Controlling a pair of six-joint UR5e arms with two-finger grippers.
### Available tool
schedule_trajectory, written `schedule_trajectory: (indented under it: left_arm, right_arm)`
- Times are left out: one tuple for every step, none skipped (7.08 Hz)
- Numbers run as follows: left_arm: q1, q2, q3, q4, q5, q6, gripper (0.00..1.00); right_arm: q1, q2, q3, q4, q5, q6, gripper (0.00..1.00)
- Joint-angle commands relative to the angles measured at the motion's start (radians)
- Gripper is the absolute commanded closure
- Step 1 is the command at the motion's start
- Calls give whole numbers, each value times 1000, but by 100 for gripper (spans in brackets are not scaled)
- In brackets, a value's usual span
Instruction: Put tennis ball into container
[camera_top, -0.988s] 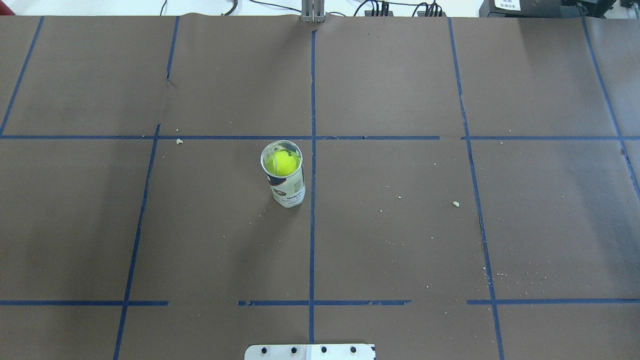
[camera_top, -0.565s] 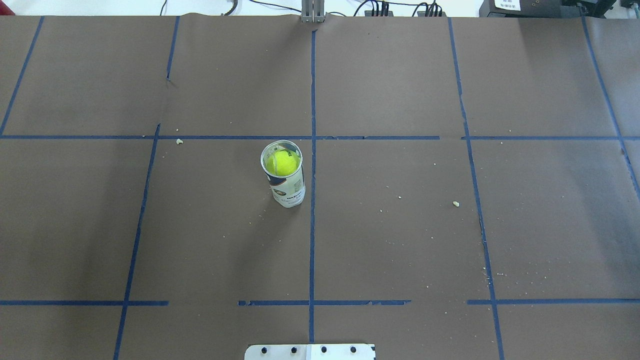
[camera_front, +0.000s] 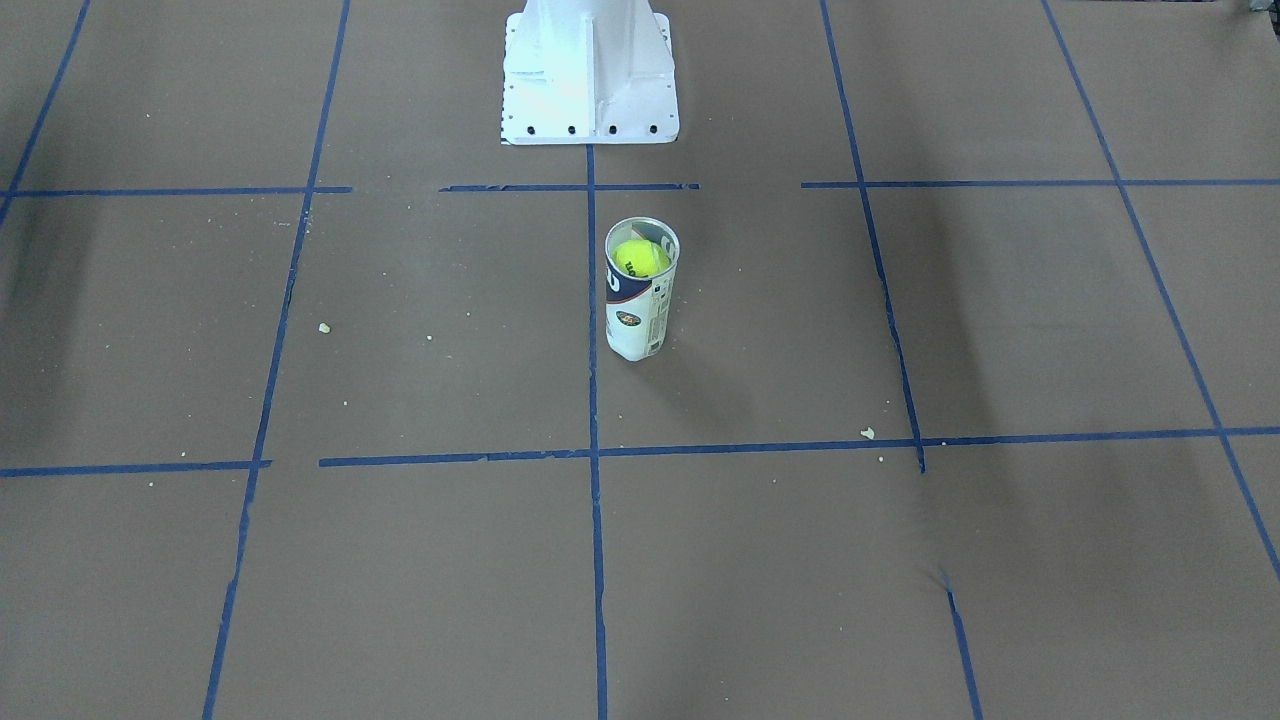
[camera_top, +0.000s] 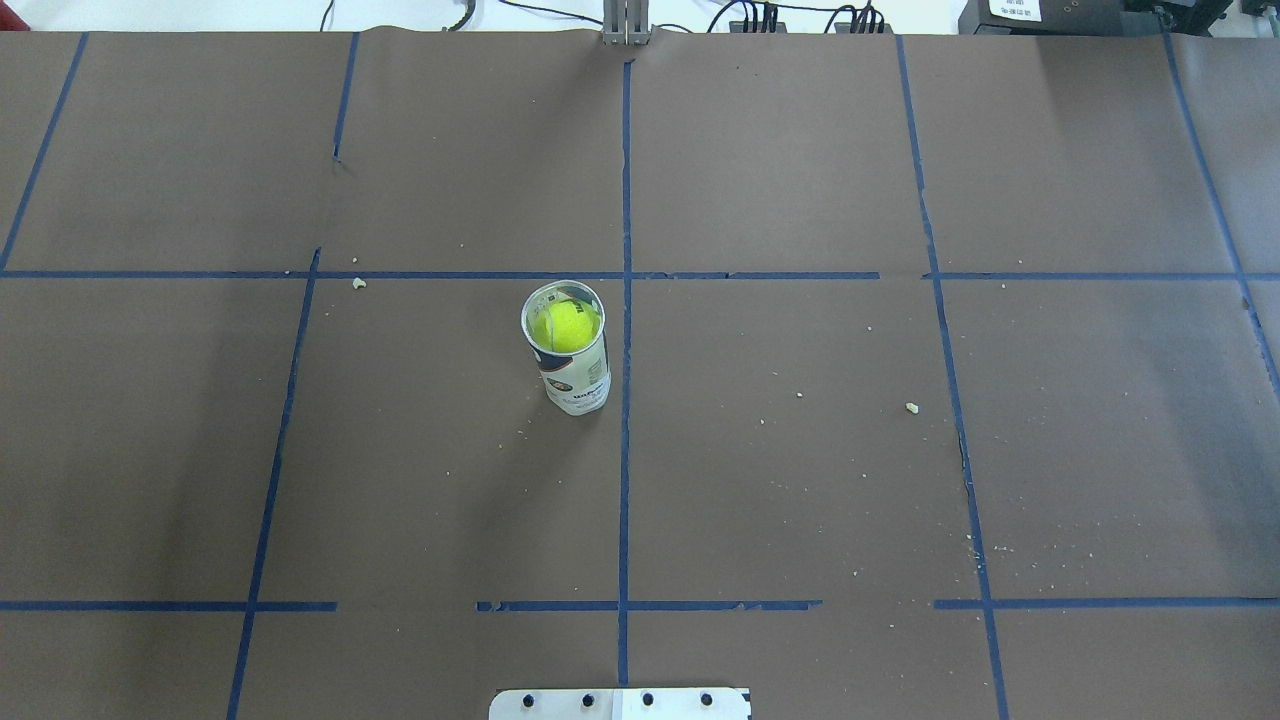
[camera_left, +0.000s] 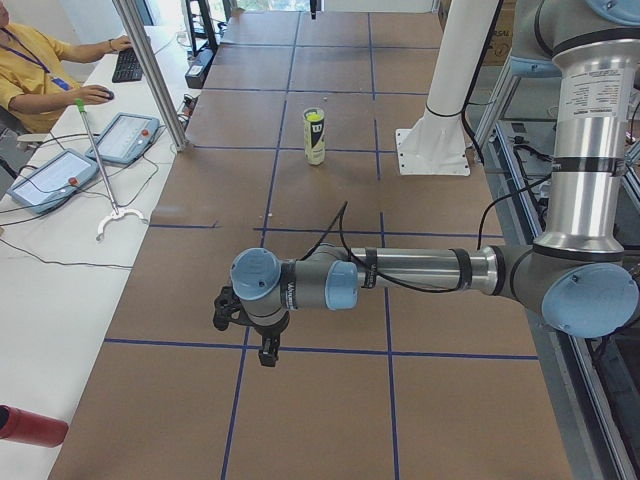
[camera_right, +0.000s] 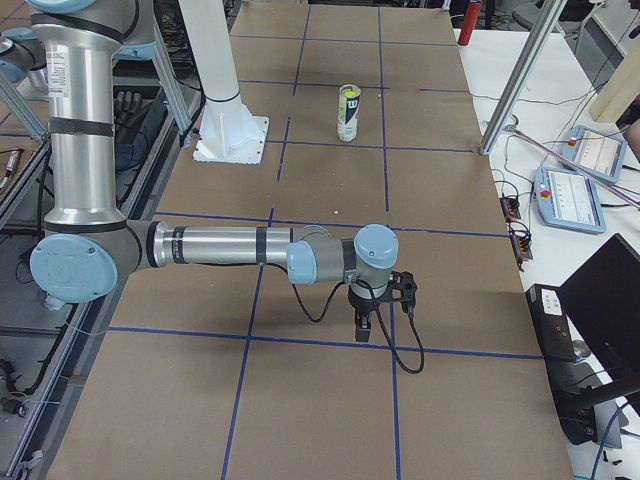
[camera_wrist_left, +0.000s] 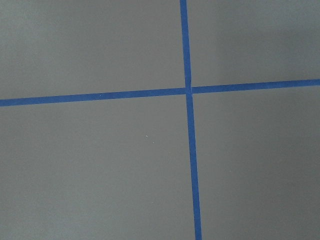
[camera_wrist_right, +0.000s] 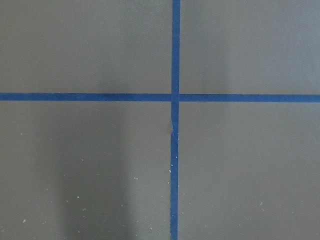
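Note:
The neon yellow-green tennis ball (camera_top: 566, 326) sits inside the upright clear container (camera_top: 576, 382), just left of the middle tape line. From across the table, the ball (camera_front: 641, 258) shows near the open top of the container (camera_front: 637, 322). Both arms are far from it, out of the overhead and front views. My left gripper (camera_left: 266, 350) hangs over the table's left end, and I cannot tell whether it is open or shut. My right gripper (camera_right: 364, 326) hangs over the right end, state also unclear. Both wrist views show only brown paper and blue tape.
The white robot base (camera_front: 588, 72) stands behind the container. An operator (camera_left: 30, 70) sits at a side desk with teach pendants (camera_left: 52, 177). A metal post (camera_left: 150, 72) rises at the table edge. Crumbs lie scattered on the brown paper.

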Motion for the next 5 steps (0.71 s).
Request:
schedule_trajectory:
  left_arm:
    - [0,-4,-5,3,7,5,0]
    - [0,5,-7,4,7,5,0]
    - [0,8,-6,3,9,3,0]
    - [0,6,-6,3,10,2,0]
    - [0,5,-2,1,10,2,0]
  right_arm:
    - [0,0,0,0,0,0,0]
    - [0,0,0,0,0,0,0]
    - [0,0,0,0,0,0,0]
    - [0,0,0,0,0,0,0]
    - [0,0,0,0,0,0,0]
